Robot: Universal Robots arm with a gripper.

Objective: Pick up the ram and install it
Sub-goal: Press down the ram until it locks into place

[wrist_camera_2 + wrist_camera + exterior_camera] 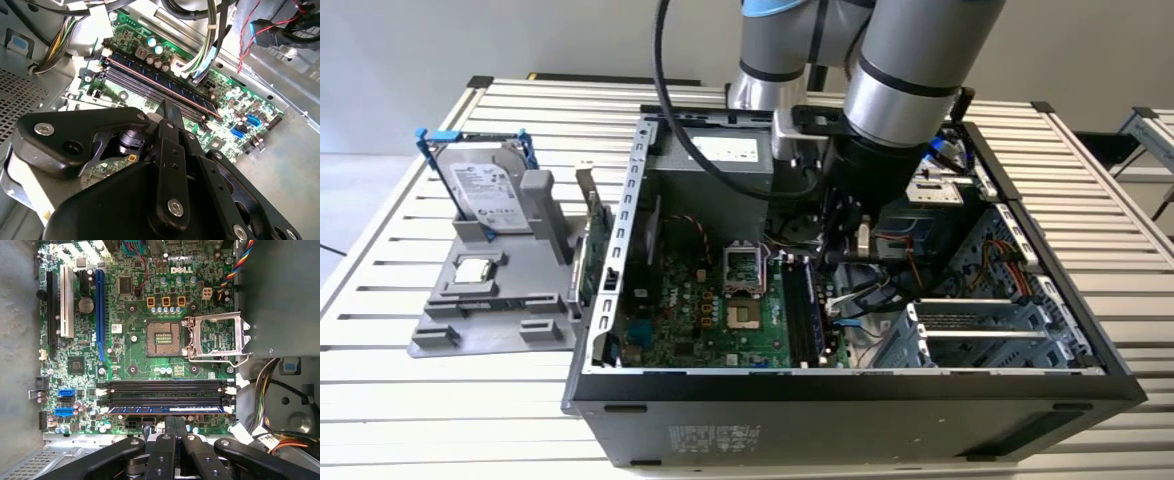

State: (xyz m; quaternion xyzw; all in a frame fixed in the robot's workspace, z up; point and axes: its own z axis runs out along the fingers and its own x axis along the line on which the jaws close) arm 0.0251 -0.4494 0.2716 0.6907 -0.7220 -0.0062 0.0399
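Sitting seated in its motherboard [135, 355] slot, the ram [165, 409] lies just beyond the closed, empty fingers [175, 424].

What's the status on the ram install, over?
Gripper shut, empty, poised just beside the memory slots. Ram lying in the slot nearest the gripper, level between the end clips. Cable bundle off to one side, nothing blocking.

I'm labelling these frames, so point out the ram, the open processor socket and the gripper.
the ram [165, 409], first wrist view: middle of the blue stick in its slot.
open processor socket [163, 338], first wrist view: centre of its contact field.
gripper [172, 421], first wrist view: fingertips beside the ram.
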